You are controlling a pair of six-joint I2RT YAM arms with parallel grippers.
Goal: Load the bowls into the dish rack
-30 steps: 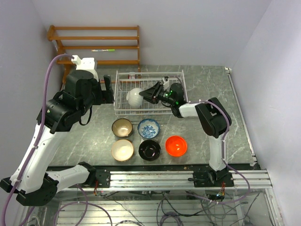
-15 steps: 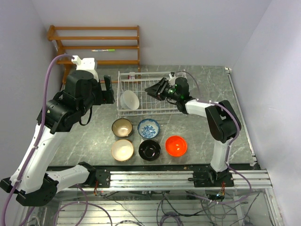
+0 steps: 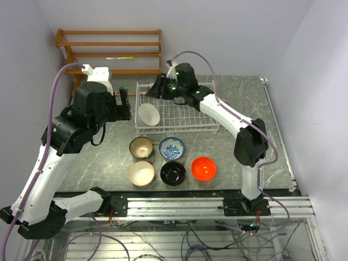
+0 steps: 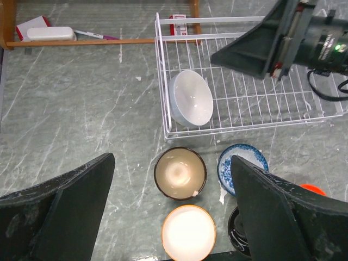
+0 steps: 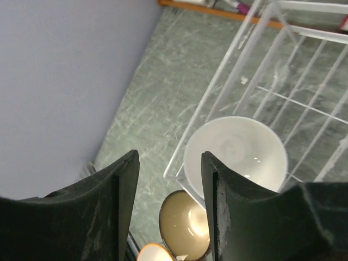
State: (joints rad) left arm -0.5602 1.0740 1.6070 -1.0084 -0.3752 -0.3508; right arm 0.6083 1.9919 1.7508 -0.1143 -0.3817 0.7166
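Note:
The white wire dish rack (image 3: 197, 122) stands at the back middle of the table. A white bowl (image 3: 148, 114) leans tilted on its side at the rack's left end; it also shows in the left wrist view (image 4: 190, 98) and the right wrist view (image 5: 236, 155). In front of the rack sit the brown bowl (image 3: 141, 147), blue-and-white bowl (image 3: 172, 148), cream bowl (image 3: 141, 173), black bowl (image 3: 173, 173) and orange-red bowl (image 3: 204, 168). My right gripper (image 3: 155, 90) is open and empty, raised above the rack's back left corner. My left gripper (image 3: 124, 103) is open and empty, left of the rack.
An orange-brown wooden slatted shelf (image 3: 109, 49) stands against the back wall, with a pen and a white box on the table behind its low rail (image 4: 51, 33). A small red-and-white item (image 4: 178, 23) lies behind the rack. Walls close in on the left and right.
My right gripper has let go of the white bowl, which now leans at the rack's left end. The right arm has risen and swung to the rack's back left. The left arm is still.

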